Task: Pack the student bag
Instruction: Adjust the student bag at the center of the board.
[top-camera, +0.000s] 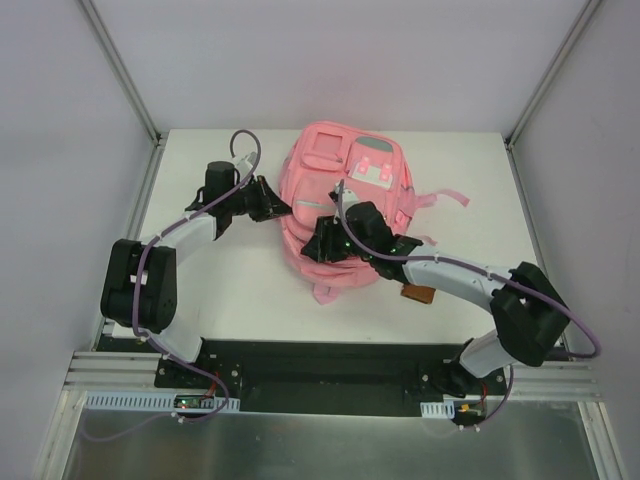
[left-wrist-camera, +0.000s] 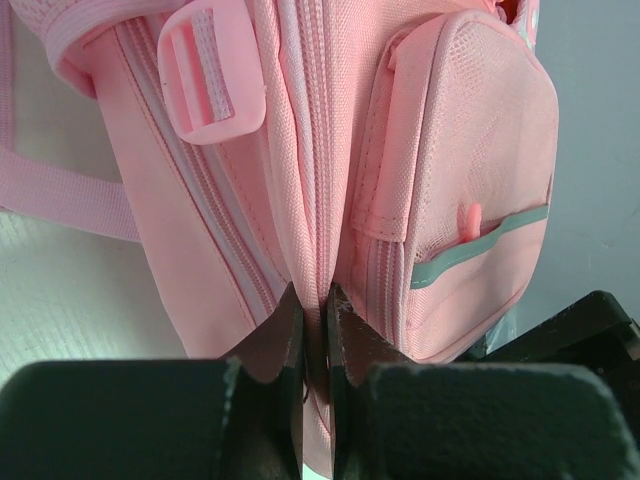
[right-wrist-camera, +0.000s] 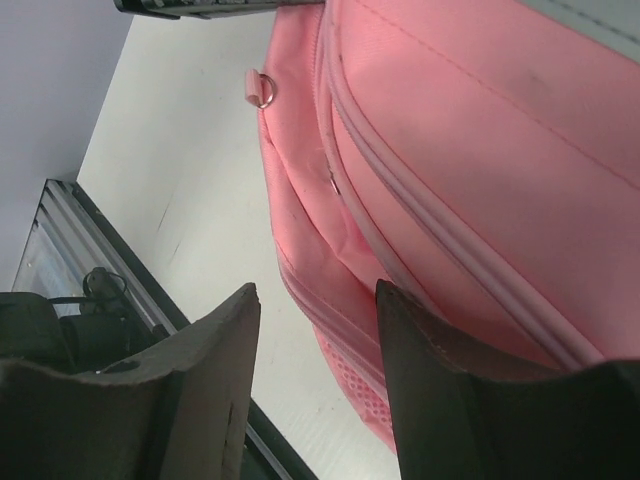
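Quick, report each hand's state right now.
Left hand: closed, pinching a seam of the large pink fabric backpack.
Right hand: open, straddling the backpack's edge, gripping nothing.

The left arm (top-camera: 185, 232) and right arm (top-camera: 455, 272) are pale grey-white tubes joined by bulky black joints. A thin purple cable (top-camera: 245, 150) runs along each (a small circuit board (top-camera: 197, 400) sits at the base). The left gripper (left-wrist-camera: 312, 298) and right gripper (right-wrist-camera: 318, 290) have dark, matte, wedge-shaped fingers.
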